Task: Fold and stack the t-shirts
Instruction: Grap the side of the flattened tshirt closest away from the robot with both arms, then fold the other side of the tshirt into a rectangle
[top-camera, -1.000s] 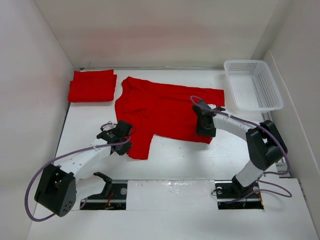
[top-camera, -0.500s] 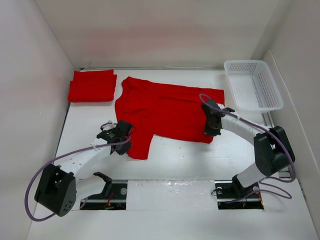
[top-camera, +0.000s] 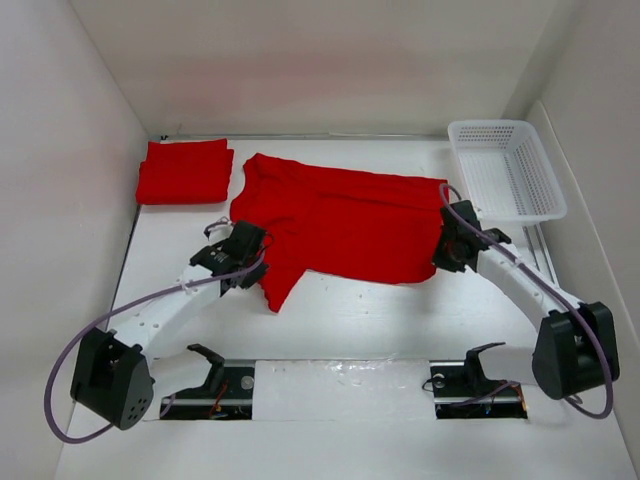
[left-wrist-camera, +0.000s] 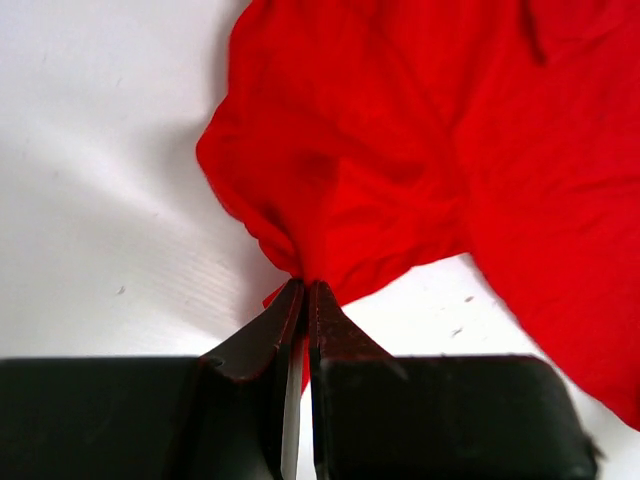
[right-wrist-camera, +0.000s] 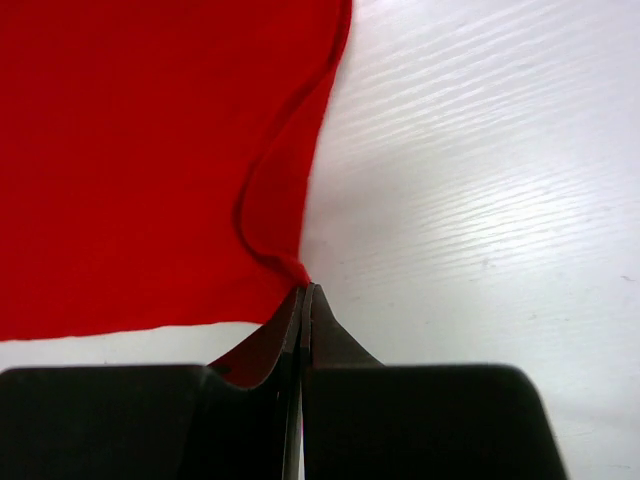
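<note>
A bright red t-shirt (top-camera: 340, 222) lies spread across the middle of the white table, its right edge pulled straight. A second red t-shirt (top-camera: 185, 172) lies folded at the back left. My left gripper (top-camera: 246, 262) is shut on a bunched fold at the spread shirt's lower left; the left wrist view shows the gripper (left-wrist-camera: 306, 287) pinching the gathered cloth (left-wrist-camera: 400, 150). At the shirt's lower right corner, my right gripper (top-camera: 447, 247) is also shut. In the right wrist view that gripper (right-wrist-camera: 305, 290) pinches the hem corner of the cloth (right-wrist-camera: 130, 150).
A white mesh basket (top-camera: 505, 170) stands at the back right, just beyond the right gripper. White walls close in the table (top-camera: 380, 310) on the left, back and right. Both arm bases sit at the near edge.
The right gripper has shut on the shirt's corner and swung right toward the basket, drawing that edge out. The left gripper has shifted slightly up, and the hanging sleeve part has narrowed.
</note>
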